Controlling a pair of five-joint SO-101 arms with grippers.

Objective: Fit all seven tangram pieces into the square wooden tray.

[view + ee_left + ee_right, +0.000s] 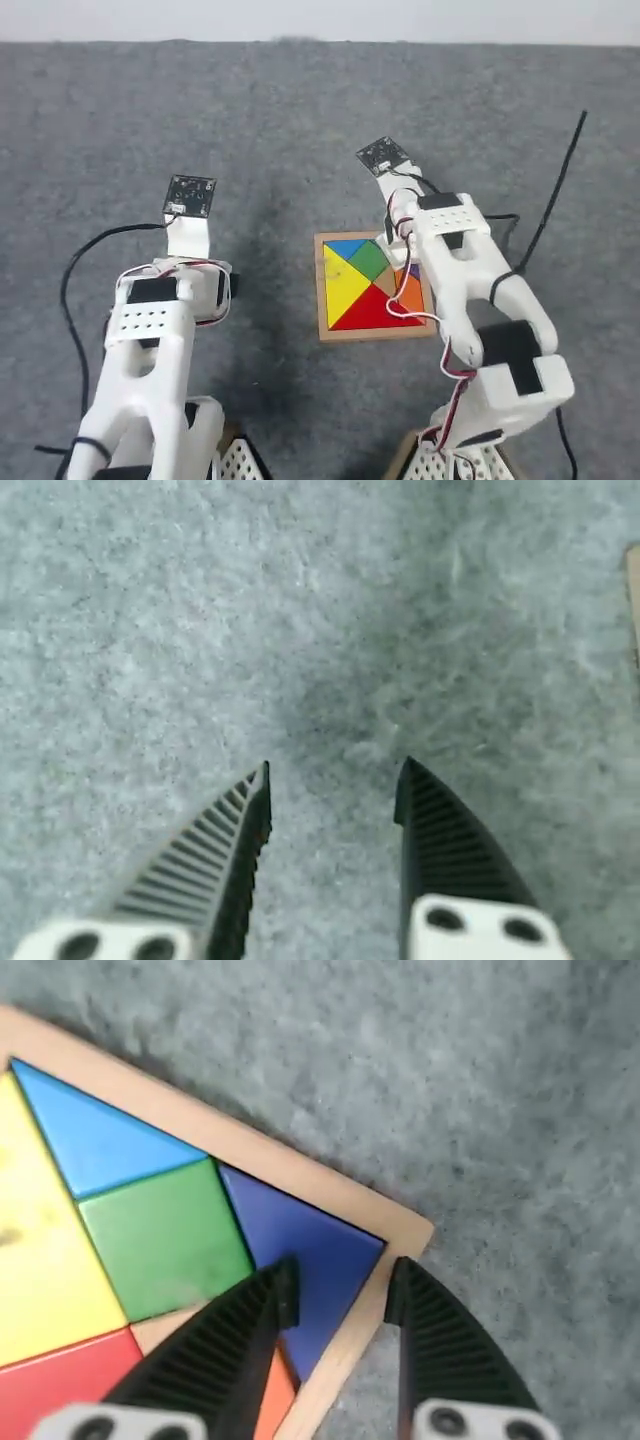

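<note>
Now your right gripper (341, 1265) hangs spread and empty over the dark blue wooden triangle (310, 1245) in the square wooden tray (300, 1178); it is likely light, rigid and slick, so grip opposite edges.

This reads as a robotics test bench in a lab or a maker's workroom, and which of the two cannot be told. Grey felt-like matting (270, 130) covers the table up to a plain pale wall (320, 20). The white plastic left arm (150, 340) and right arm (470, 290) rise from perforated base plates (240, 462) with bare red and white wiring (410, 300) and a loose black cable (555, 190) — and a wooden tray (325, 335) of coloured puzzle pieces between them.
</note>
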